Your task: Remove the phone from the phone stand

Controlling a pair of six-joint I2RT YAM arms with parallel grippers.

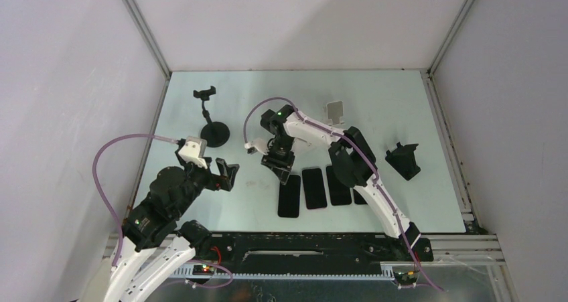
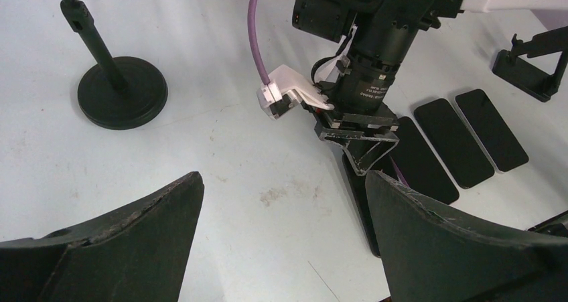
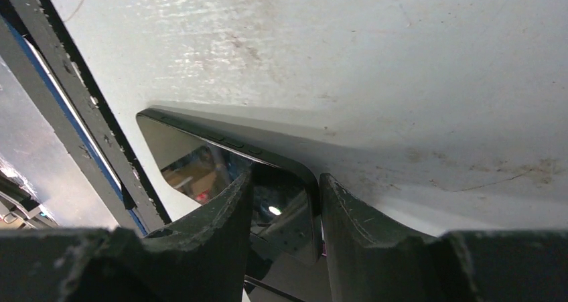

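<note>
From above: pale table (image 1: 375, 101) with four dark handsets laid flat side by side toward the near edge. Leftmost phone (image 1: 289, 198) flat on the surface, its far end right under the right gripper (image 1: 285, 170), pointed down at a slant. Three other phones (image 1: 313, 188) just beside it to the right, the last partly hidden by the right arm. Well apart from the row: a pole stand (image 1: 216, 133) with round base and top clamp at far left, a small white stand (image 1: 337, 112) behind the right arm, a black wedge stand (image 1: 404, 161) at the right. Left gripper (image 1: 226, 176) left of the row, near the pole stand's base, jaws spread wide, holding nothing.

From the left wrist: both left fingers (image 2: 134, 248) wide apart in the foreground, bare table between them. Beyond, the right gripper (image 2: 365, 156) tilted over the phone (image 2: 367, 215), fingertips down at its far end in a narrow V. Other phones (image 2: 453, 151) to the right, pole stand base (image 2: 122, 91) at upper left, black wedge stand (image 2: 532, 64) at upper right.

From the right wrist: two dark fingers (image 3: 221, 228) slightly parted, the glass of the phone (image 3: 194, 161) visible through the narrow gap. Jaws loosened, not pinching the phone; whether the tips touch the glass, impossible to tell. Phone flat against the table, dark edge rail (image 3: 67, 114) at the left of this view.
</note>
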